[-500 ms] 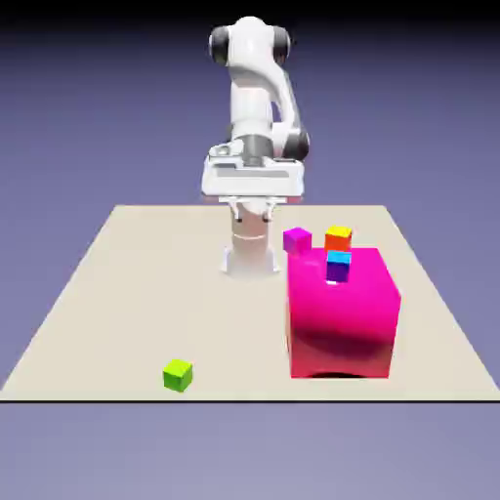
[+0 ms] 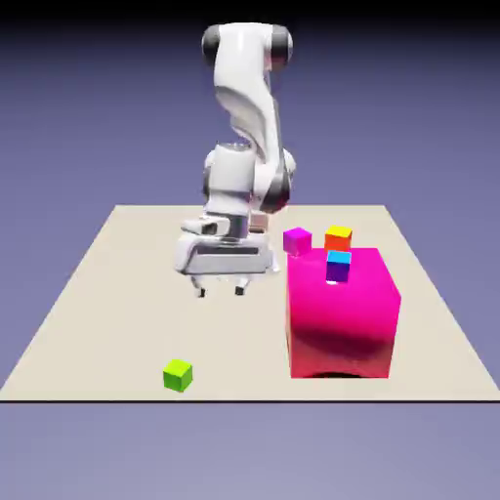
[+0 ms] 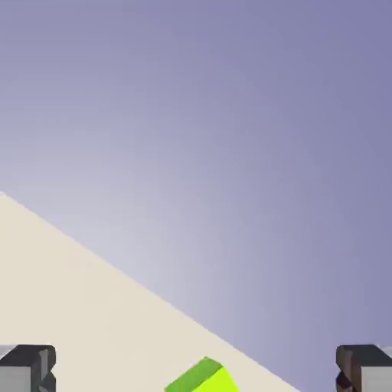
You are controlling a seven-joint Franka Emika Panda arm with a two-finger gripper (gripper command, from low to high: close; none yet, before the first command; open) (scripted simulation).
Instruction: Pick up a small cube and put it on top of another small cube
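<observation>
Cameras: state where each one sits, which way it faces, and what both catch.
Exterior view: fixed, across the table and above, facing the arm; whole arm and open gripper show.
Hand view: on the hand, looking along the fingers past the table edge to backdrop; only fingertips show.
Shared: the lime-green cube.

A white robot arm (image 2: 244, 146) holds its open gripper (image 2: 222, 290) above the beige table (image 2: 107, 293). A tiny lime-green cube (image 2: 178, 375) sits near the table's front edge. A big magenta block (image 2: 342, 312) carries a small blue cube (image 2: 338, 265); small magenta (image 2: 297, 239) and orange (image 2: 338, 236) cubes sit behind.
</observation>
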